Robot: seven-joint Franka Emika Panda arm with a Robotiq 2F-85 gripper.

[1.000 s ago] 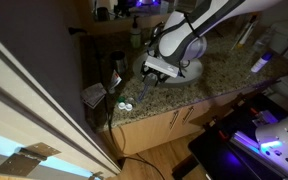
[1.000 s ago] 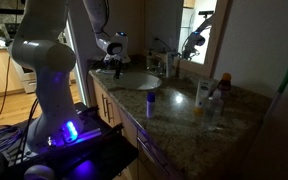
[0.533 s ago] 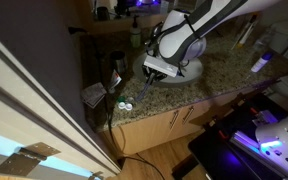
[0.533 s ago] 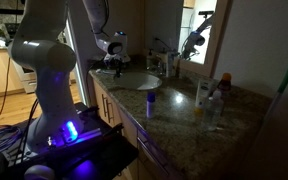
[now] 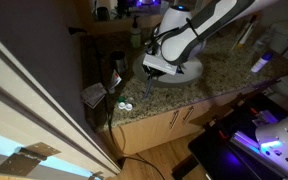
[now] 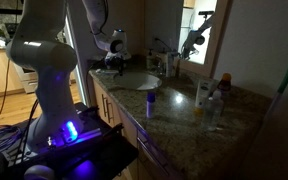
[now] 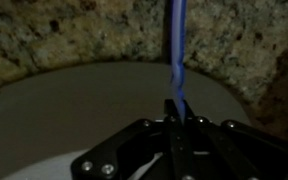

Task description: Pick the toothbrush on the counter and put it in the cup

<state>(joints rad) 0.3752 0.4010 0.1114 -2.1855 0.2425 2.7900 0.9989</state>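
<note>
In the wrist view, the gripper (image 7: 175,110) clenched the blue toothbrush (image 7: 178,45) at centre frame, above the white sink (image 7: 79,110); the speckled granite counter (image 7: 74,30) filled the top.

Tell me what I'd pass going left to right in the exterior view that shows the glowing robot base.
Robot base → white sink → small bottle → clear containers.

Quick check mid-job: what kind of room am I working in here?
Most likely a home bathroom vanity: a white sink set in a granite counter, a mirror behind it, and a toothbrush gripped in the tool.
</note>
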